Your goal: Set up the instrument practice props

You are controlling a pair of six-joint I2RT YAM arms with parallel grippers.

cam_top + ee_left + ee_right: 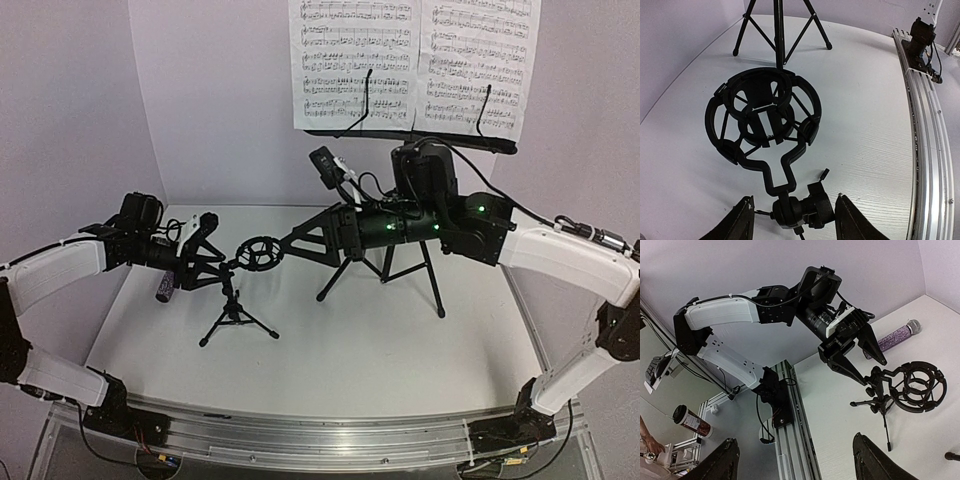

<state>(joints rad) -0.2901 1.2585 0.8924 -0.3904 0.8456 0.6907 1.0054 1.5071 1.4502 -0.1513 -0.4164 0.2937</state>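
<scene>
The small tripod mic stand (235,310) is seen upright on the left half of the white tabletop (400,350), with its ring holder (762,117) carried at the top. The purple microphone (167,290) is laid flat just left of it, outside the ring. The tall music stand (385,265) is set at the far middle, with 2 sheet-music pages (355,60) propped on its tray before lilac walls (200,100). The left claw (795,222) is half open and closing astride the mic stand's swivel joint. The right claw (797,465), reached leftward, is spread wide and empty beside the ring.
</scene>
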